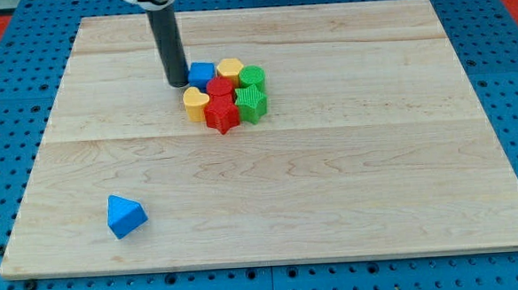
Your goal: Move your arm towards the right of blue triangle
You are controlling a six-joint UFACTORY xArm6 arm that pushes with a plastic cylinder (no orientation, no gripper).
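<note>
The blue triangle (125, 215) lies alone near the board's bottom left corner. My tip (177, 82) rests on the board in the upper left part, far above and a little to the right of the triangle. The tip stands just left of a blue block (202, 74), touching or nearly touching it. That block is the left end of a tight cluster of blocks.
The cluster holds a yellow block (230, 69), a green block (253, 76), a red block (220, 88), a second yellow block (195, 103), a red star (223, 116) and a second green block (251, 103). The wooden board (376, 183) lies on a blue pegboard.
</note>
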